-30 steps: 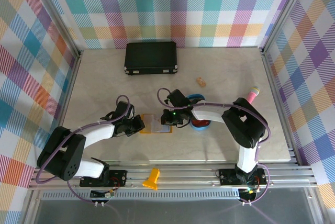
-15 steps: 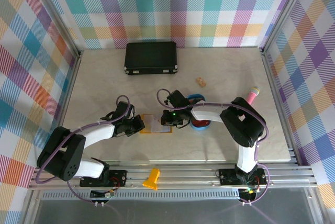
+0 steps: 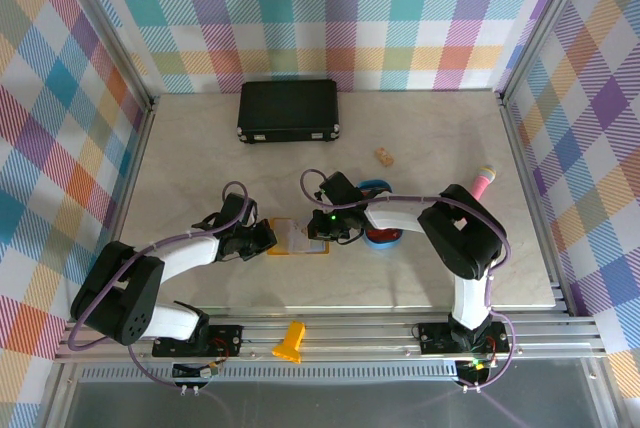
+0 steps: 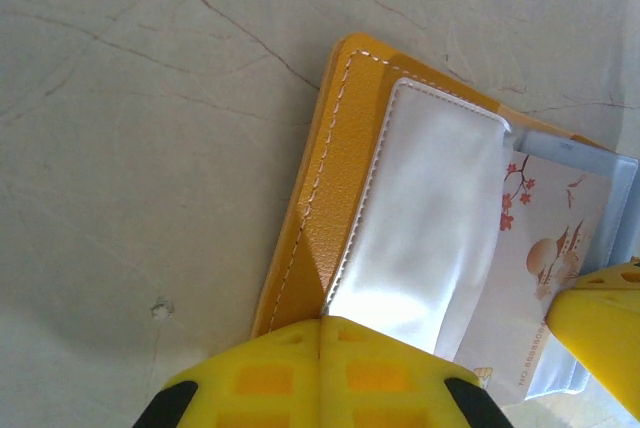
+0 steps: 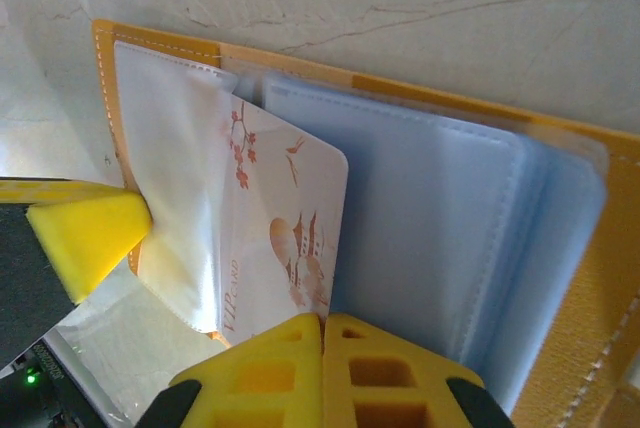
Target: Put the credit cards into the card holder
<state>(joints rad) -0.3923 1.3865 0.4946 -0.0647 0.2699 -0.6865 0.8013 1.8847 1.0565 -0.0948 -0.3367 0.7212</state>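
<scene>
Card holder [image 4: 325,183] flap [image 4: 430,218] in clenched left end effector [image 4: 320,333], floral credit card [image 5: 290,218] in clenched right end effector [image 5: 322,323].

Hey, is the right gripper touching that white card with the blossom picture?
Touching. The right wrist view shows the right gripper shut on the white VIP card at its lower edge, which runs straight between the closed fingertips, over the open card holder.

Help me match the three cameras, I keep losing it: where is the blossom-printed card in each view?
Top external: the card is a pale patch near table centre, inside the open wallet.
Left wrist: the card is at the right, in the lower half.
Right wrist: the card is left of centre, reaching the bottom.
Shared landmark: the wallet's yellow border.
</scene>
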